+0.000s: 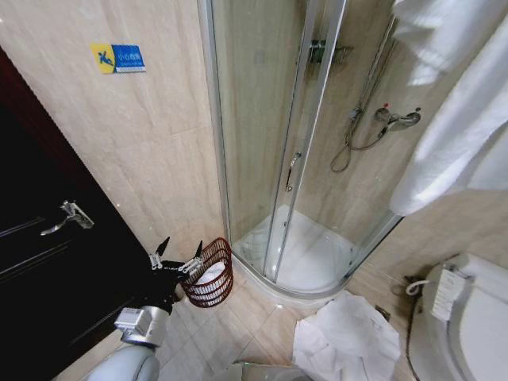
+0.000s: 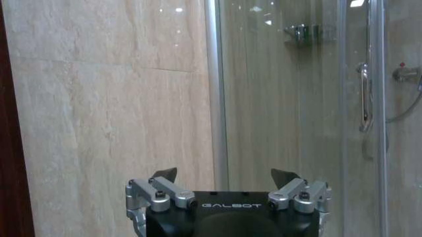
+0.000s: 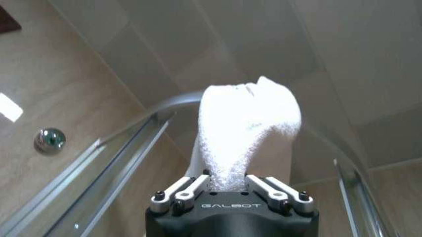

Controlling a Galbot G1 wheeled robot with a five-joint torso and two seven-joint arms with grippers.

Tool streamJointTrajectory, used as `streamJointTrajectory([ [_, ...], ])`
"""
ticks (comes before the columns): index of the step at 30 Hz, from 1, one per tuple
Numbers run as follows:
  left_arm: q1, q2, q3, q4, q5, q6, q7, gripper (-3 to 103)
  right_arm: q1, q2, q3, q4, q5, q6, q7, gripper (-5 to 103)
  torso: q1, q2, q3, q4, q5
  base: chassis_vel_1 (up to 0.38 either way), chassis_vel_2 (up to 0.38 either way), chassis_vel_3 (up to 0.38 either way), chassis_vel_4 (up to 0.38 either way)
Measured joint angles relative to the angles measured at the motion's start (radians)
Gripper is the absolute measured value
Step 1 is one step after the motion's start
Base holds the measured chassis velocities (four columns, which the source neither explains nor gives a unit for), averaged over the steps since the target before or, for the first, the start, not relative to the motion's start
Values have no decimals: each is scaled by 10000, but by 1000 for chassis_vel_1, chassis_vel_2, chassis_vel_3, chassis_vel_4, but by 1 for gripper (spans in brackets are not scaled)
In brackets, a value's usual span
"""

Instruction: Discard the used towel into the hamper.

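The hamper (image 1: 216, 295), a dark red-brown wire basket, stands on the floor against the tiled wall beside the shower, with something white lying inside it. My left gripper (image 1: 182, 245) hovers open and empty just left of its rim; in the left wrist view this gripper (image 2: 224, 176) faces the wall and the glass. My right gripper (image 3: 228, 183) points upward and is shut on a white towel (image 3: 245, 123), which rises from between its fingers. A large white towel (image 1: 448, 111) hangs across the top right of the head view.
A glass shower enclosure (image 1: 309, 159) with a white tray fills the corner. A dark door (image 1: 48, 270) with a metal handle (image 1: 68, 216) is on the left. Crumpled white cloth (image 1: 346, 337) lies on the floor beside the toilet (image 1: 476, 317).
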Motion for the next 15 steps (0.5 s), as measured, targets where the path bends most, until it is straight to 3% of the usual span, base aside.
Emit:
streamJointTrajectory([
  [8,0,-2,0,0,0,0,-1,93,-2499,1328,945,809,-524,880,-135,11,0,0,0,-2,4,0,0,0,0],
  [15,0,-1,0,0,0,0,0,93,-3922,2478,868,1611,-1355,1490,-118,11,0,0,0,-1,-2,0,0,0,0],
])
